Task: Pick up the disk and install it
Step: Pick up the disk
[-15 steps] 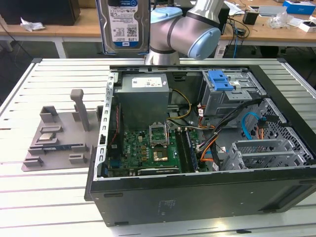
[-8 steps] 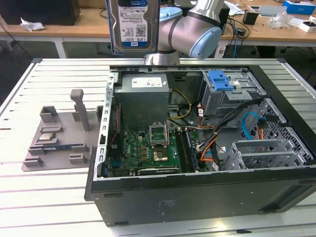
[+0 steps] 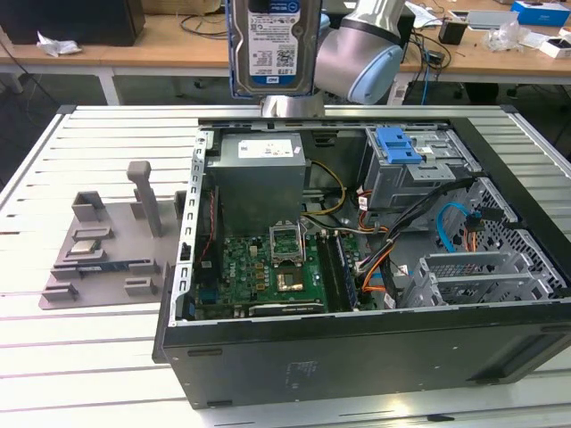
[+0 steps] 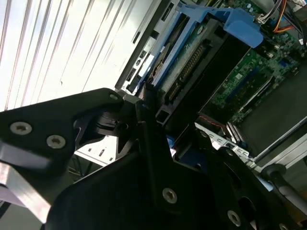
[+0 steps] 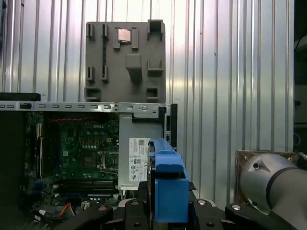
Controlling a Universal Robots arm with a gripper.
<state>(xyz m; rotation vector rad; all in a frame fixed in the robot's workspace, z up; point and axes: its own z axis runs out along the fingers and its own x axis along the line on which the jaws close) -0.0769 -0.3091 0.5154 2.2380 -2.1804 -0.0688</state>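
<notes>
Silver-grey, the disk (image 3: 272,45) hangs with its long axis vertical, clamped in the tool (image 5: 168,213) above the far wall of the computer case (image 3: 357,357). The drive cage (image 3: 428,174) lies lower, toward the exterior view's right.

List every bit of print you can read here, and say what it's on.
Little can be quoted; there is print, but most is not legible:
Disk label: "WD" and "1.0TB"; the small print is too blurred to read.
Power supply sticker: too small to read.
Case front sticker: too small to read.

Silver disk (image 3: 273,46), white-and-blue label (image 3: 272,31), blue rails (image 5: 169,189), green motherboard (image 3: 259,267), grey tray (image 3: 111,223)
</notes>
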